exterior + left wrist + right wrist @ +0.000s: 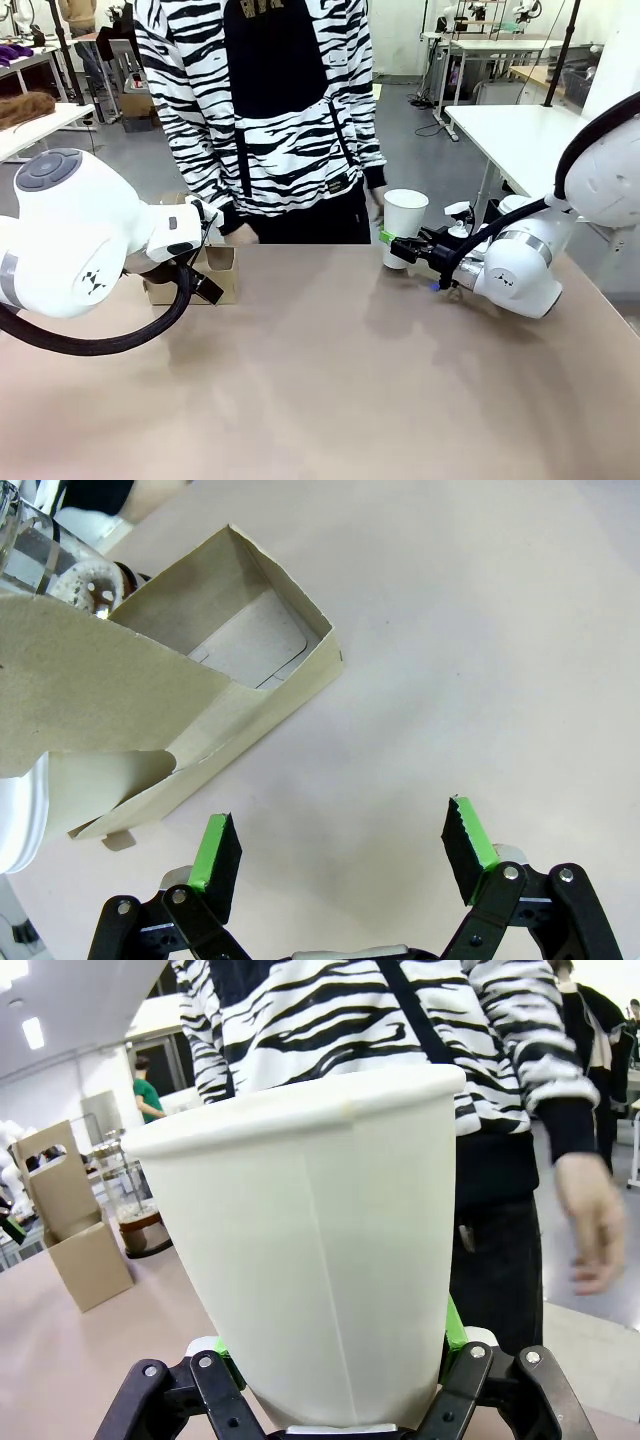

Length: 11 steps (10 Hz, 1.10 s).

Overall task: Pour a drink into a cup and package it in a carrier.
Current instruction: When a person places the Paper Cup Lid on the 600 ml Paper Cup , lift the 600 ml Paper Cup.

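A white paper cup [405,215] stands on the table's far right side. My right gripper [396,246] is shut on its lower part. In the right wrist view the green pads [455,1325] press both sides of the cup [310,1250]. The brown cardboard carrier [218,275] stands at the far left, and my left gripper [208,250] hovers right beside it. In the left wrist view that gripper [342,845] is open with bare table between its fingers, and the carrier [200,680] lies just ahead. A clear glass pot [55,560] stands behind the carrier; the drink in it is hard to make out.
A person in a black-and-white striped jacket [265,110] stands at the far edge, one hand [590,1230] blurred next to the cup. The pot [135,1205] and carrier [75,1220] sit far off to the cup's side. The table [330,400] is bare brown surface in the middle and front.
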Available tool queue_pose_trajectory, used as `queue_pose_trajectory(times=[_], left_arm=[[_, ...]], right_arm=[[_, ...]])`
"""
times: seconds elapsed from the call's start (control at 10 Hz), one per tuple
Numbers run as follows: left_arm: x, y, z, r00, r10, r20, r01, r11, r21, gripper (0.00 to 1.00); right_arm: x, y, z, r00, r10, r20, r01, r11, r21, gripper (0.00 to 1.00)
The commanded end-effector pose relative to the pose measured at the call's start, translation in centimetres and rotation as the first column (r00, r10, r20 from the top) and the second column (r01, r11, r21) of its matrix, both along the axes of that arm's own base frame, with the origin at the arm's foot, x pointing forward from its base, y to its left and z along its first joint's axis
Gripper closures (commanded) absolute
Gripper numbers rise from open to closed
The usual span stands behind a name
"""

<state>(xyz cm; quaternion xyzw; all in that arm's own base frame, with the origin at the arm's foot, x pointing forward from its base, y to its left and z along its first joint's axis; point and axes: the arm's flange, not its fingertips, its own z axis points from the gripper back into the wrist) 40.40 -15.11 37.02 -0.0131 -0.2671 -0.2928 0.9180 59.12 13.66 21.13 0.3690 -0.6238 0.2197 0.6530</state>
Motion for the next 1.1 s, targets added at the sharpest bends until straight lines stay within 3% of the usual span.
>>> queue_pose_trajectory(times=[0.0, 1.0], left_arm=[[-0.03, -0.01, 0.03, 1.0, -0.001, 0.0, 0.001, 1.0, -0.001, 0.0], [-0.03, -0.01, 0.03, 1.0, -0.001, 0.0, 0.001, 1.0, -0.001, 0.0]], right_arm=[[0.19, 0.17, 0.36, 1.0, -0.003, -0.021, 0.003, 1.0, 0.001, 0.19], [0.19, 0.17, 0.36, 1.0, -0.003, -0.021, 0.003, 1.0, 0.001, 0.19]])
